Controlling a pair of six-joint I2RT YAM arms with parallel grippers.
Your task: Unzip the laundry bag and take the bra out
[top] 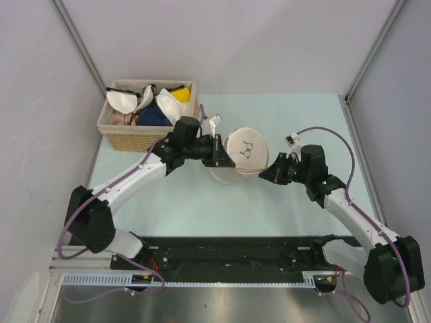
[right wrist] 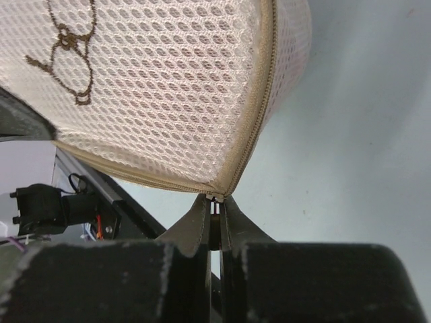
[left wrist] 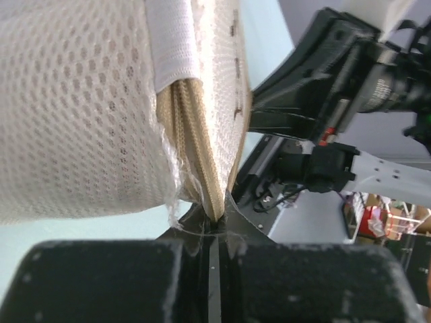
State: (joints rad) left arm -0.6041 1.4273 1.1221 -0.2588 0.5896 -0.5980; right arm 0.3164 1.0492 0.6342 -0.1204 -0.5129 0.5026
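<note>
The laundry bag is a cream mesh round pouch with a dark bra drawing on its face, held tilted above the table between both arms. My left gripper is shut on the bag's zipper seam at its left rim; the pinched tan seam shows in the left wrist view. My right gripper is shut on the zipper pull at the bag's lower right rim. The mesh fills the upper left of the right wrist view. The zipper looks closed. The red bra is hidden.
A wicker basket with white, yellow and dark blue bras stands at the back left. A grey wall runs along the left and back. The pale table lies below the bag.
</note>
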